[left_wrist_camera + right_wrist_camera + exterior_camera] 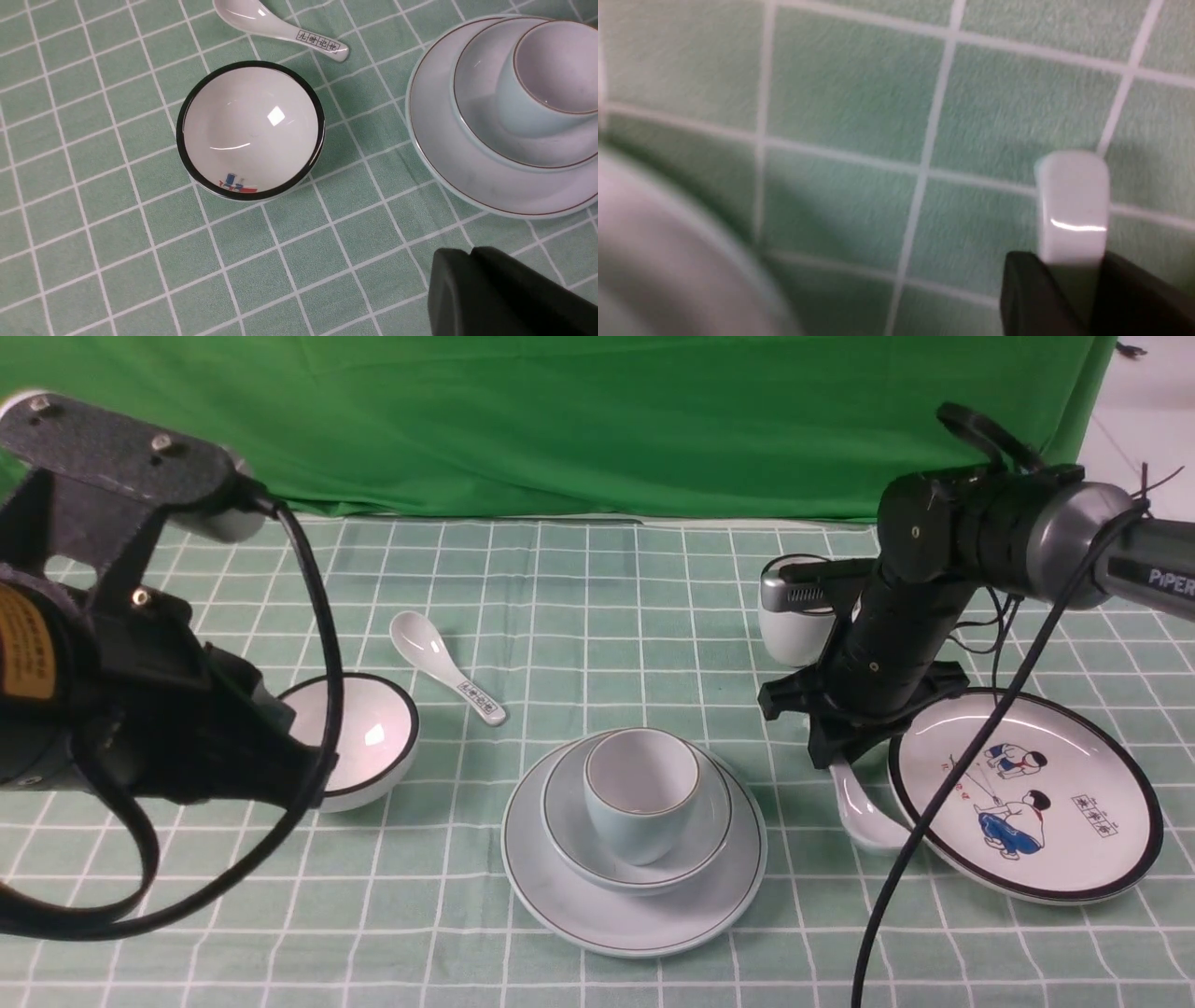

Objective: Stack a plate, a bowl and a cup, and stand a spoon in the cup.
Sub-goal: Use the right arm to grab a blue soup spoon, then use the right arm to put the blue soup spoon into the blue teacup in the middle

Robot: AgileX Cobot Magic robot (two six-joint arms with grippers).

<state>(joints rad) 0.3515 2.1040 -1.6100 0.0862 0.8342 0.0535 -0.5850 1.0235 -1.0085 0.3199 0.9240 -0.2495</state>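
The pale blue-green plate [635, 919] lies at the front middle of the cloth, with the bowl [563, 807] on it and the cup [642, 798] upright in the bowl. The same plate [448, 172], bowl [481, 116] and cup [551, 79] show in the left wrist view. To their right the plain white spoon [864, 817] lies on the cloth, its scoop toward me. My right gripper [834, 756] reaches down onto its handle. In the right wrist view the handle end [1073, 205] sticks out between the two black fingers of my right gripper [1069, 262], which press on its sides. My left gripper [469, 252] hangs shut and empty over bare cloth.
A black-rimmed white bowl [359, 728] sits left of the stack, half behind my left arm. A spoon with printed characters [448, 677] lies behind it. A cartoon plate [1027, 793] lies at the right, touching the plain spoon's scoop. A white cup [794, 625] stands behind my right arm.
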